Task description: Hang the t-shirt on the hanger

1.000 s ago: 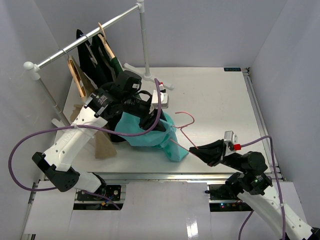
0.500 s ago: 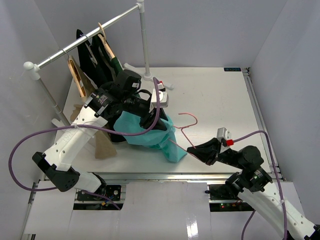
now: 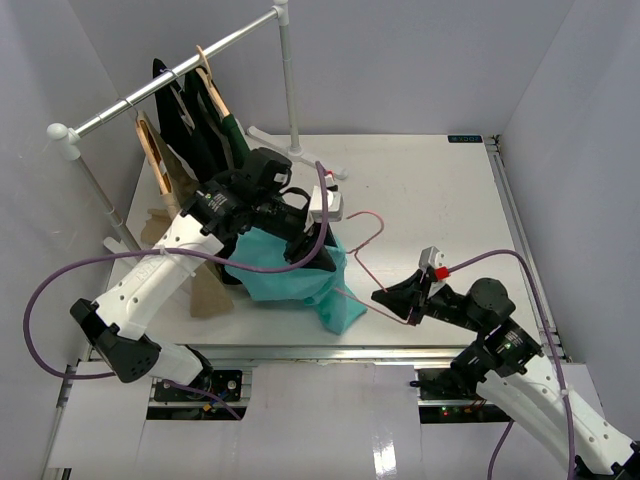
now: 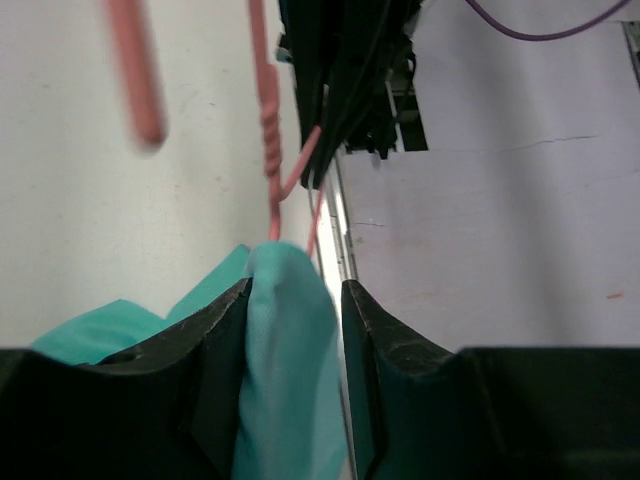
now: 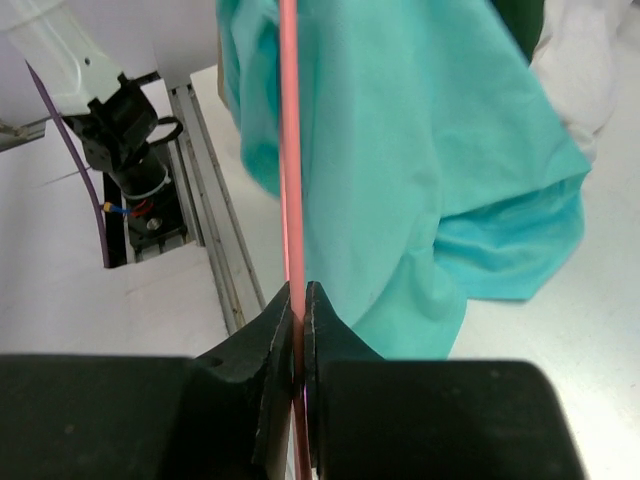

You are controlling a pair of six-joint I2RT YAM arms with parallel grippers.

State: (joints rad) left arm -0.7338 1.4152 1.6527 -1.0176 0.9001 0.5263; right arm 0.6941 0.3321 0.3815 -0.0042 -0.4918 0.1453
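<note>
The teal t-shirt (image 3: pixel 295 280) hangs bunched from my left gripper (image 3: pixel 310 252), which is partly open around a fold of it (image 4: pixel 290 360) above the table's front middle. The thin pink wire hanger (image 3: pixel 368 238) runs from its hook near the table's middle down past the shirt's lower corner. My right gripper (image 3: pixel 392 300) is shut on the hanger's wire (image 5: pixel 291 200) at the shirt's right side. In the right wrist view the t-shirt (image 5: pixel 420 160) hangs just behind the wire. The hanger's twisted neck (image 4: pixel 270 130) shows in the left wrist view.
A clothes rail (image 3: pixel 170 85) stands at the back left with wooden hangers (image 3: pixel 155 155), dark garments (image 3: pixel 205 130) and a tan garment (image 3: pixel 205 285). The rail's white foot (image 3: pixel 300 150) rests on the table. The table's front metal edge (image 3: pixel 330 350) lies below the shirt.
My right gripper has moved left toward the shirt with the hanger. The hanger's hook has swung up and back. My left gripper has sunk slightly with the shirt.
</note>
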